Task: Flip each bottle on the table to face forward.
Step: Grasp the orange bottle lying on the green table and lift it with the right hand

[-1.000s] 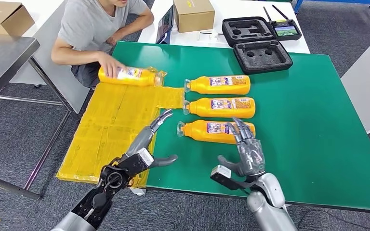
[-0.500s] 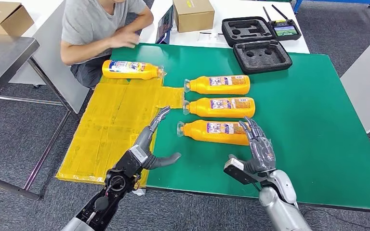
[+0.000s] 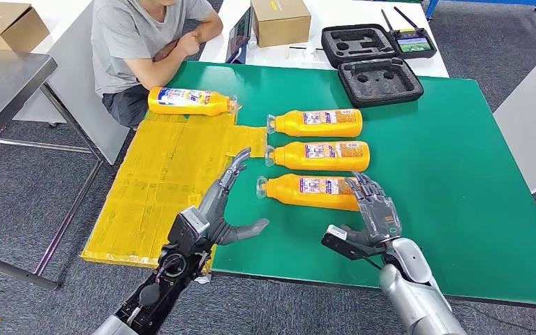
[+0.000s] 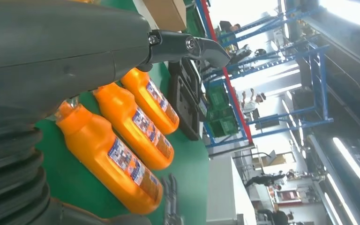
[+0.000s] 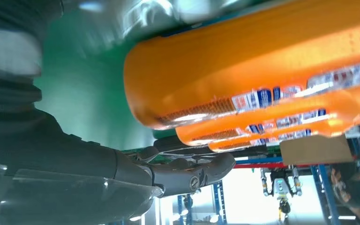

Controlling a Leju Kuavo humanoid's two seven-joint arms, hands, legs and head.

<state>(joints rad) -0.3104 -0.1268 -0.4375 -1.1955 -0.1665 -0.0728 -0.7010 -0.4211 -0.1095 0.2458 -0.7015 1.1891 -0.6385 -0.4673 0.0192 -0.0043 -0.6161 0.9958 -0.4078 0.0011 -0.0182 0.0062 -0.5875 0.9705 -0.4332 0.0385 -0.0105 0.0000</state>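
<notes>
Three orange bottles are laid on their sides in a column on the green surface (image 3: 460,174), caps to the left: the nearest bottle (image 3: 310,190), the middle bottle (image 3: 319,155) and the far bottle (image 3: 315,123). A fourth bottle (image 3: 190,101) is seen on the yellow sheet (image 3: 160,181). The left robot hand (image 3: 218,209) is held released, grasping nothing, near the nearest bottle's cap. The right robot hand (image 3: 368,215) is spread at its base end, nothing grasped.

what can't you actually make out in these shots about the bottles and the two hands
- Nearest bottle: in the head view its base end is hidden behind the right hand, so contact cannot be judged.
- Bottle labels: too small in the head view, blurred in the right wrist view; the print is unreadable.
- Left hand: in the left wrist view its cover hides the nearest bottle's cap.
- Fourth bottle: its underside is hidden.
</notes>
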